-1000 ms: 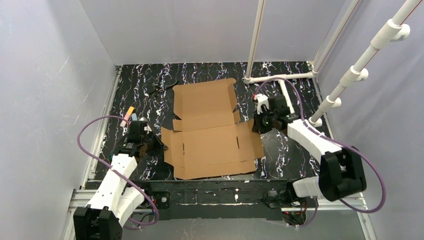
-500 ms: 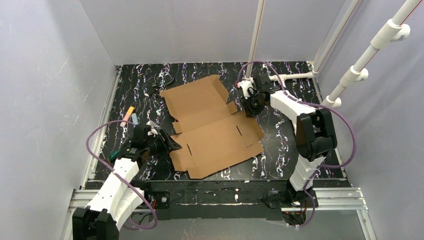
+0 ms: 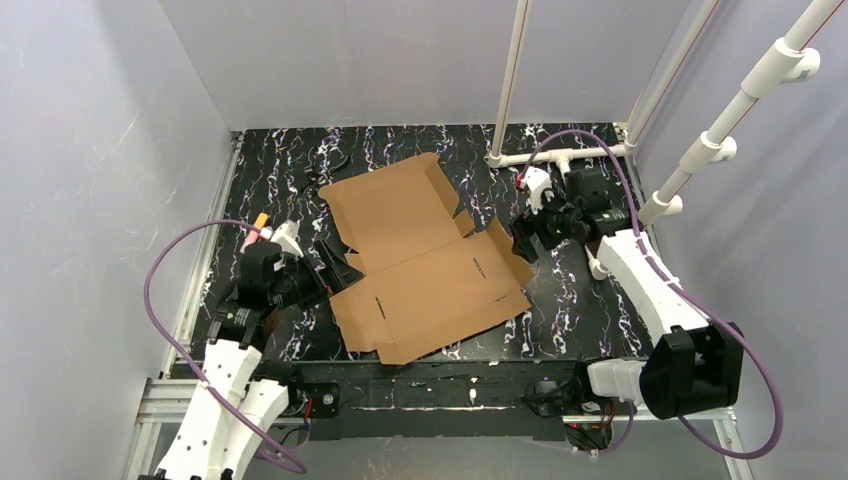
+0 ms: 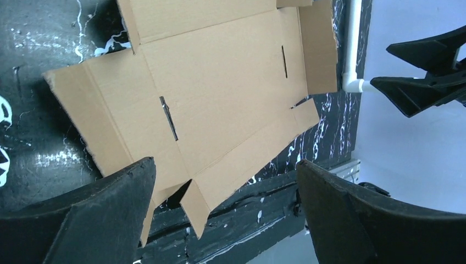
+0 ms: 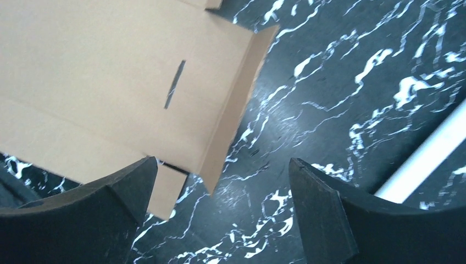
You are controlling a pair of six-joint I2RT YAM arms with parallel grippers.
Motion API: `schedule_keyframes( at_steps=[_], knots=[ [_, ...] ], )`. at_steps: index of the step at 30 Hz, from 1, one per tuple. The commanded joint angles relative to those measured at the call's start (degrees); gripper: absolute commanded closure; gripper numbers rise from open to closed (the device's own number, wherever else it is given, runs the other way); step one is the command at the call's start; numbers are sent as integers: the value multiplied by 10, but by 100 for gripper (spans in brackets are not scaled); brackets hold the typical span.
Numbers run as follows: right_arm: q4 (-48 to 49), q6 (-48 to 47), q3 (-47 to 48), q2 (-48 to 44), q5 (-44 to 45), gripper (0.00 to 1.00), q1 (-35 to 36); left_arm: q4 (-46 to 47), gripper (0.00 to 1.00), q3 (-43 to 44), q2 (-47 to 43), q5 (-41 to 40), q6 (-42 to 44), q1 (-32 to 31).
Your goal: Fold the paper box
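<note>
lying flat and unfolded, the paper box (image 3: 425, 255) sits skewed on the table (image 3: 590, 300) between both arms.
left gripper (image 3: 338, 268) is beside its left flap and right gripper (image 3: 522, 243) beside its right flap, both spread wide and empty (neither clearly nearer); the box's long axis runs away from the bases, far end leaning left.
</note>
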Motion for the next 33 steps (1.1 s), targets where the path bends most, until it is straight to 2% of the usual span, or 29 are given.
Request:
schedule_keyframes(
  at_steps=[1,5,9,13,15,20,24,33],
  knots=[
    [11,-10,-47,-21,-98,2,-34,5,2,34,43,40,51,3],
    [24,-28,-85,-35,-163,2,-41,53,2,61,108,-19,79,9],
    [59,-50,-136,-50,-204,2,-41,122,2,68,189,-43,93,31],
    [68,-63,-155,-54,-225,2,-41,151,2,96,298,-12,116,73],
    [68,-67,-153,-56,-226,2,-42,182,2,104,357,38,117,94],
    [68,-68,-161,-57,-227,2,-43,235,2,146,481,93,108,137],
    [67,-64,-158,-52,-226,2,-43,269,7,183,564,122,82,145],
    [63,-60,-154,-51,-233,2,-44,342,32,220,687,158,5,148]
  ],
)
